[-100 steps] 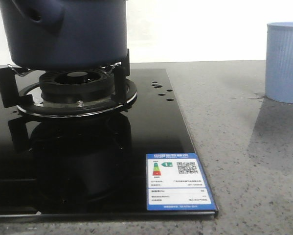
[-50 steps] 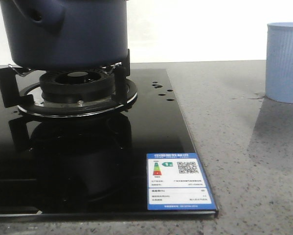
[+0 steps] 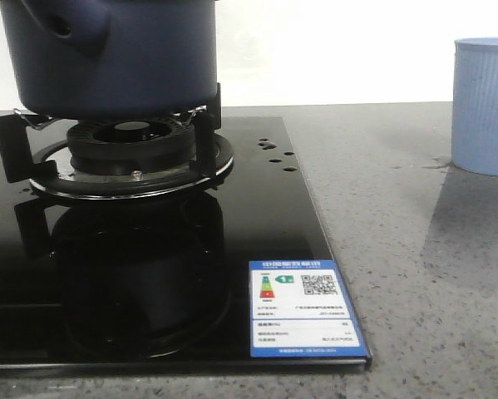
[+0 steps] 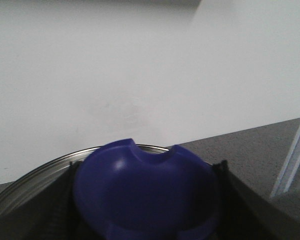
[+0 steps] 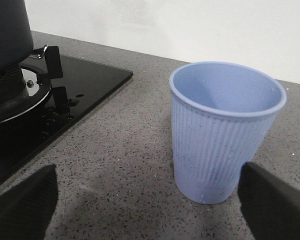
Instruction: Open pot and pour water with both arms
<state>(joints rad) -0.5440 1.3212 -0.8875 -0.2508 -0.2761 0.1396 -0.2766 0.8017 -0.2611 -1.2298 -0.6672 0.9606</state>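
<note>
Pot location: the pot (image 3: 115, 58) sits on the burner stand (image 3: 128, 154) of the black stove (image 3: 149, 274), far left of the counter (image 3: 415, 274).
Left hand: the left hand (image 4: 144, 200) is clamped on the blue lid knob (image 4: 144, 190), steel lid rim (image 4: 34, 172) behind it.
Right hand: the right hand (image 5: 150, 200) is wide, short of the light blue cup (image 5: 225, 130).
Risk, lid: a tilted lift may let the knob slip and drop the lid onto the glass.
Risk, cup: an off-centre closing may tip the light cup and spill it.
</note>
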